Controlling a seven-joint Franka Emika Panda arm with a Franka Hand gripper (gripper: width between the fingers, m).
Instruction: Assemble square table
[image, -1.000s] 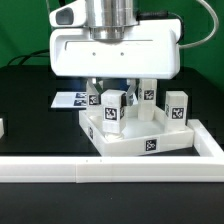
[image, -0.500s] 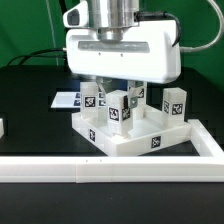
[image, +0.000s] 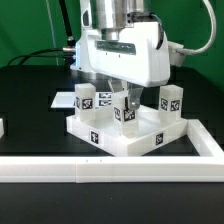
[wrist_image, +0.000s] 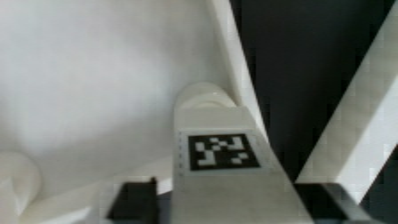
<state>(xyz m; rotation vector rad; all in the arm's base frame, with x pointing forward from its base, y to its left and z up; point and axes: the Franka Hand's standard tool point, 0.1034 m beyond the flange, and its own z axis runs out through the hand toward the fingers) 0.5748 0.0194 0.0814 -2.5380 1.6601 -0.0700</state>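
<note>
1. The exterior view shows the whole square table on the black worktop with upright legs; the wrist view shows only one tagged leg.
2. That leg stands upright, directly beneath the hand.
3. Whether the fingers pinch it, I cannot tell.

you're looking at a black table edged in front by a long white rail, with a green wall behind it and bright, even light overhead.

legs on square table, marker board behind
</note>
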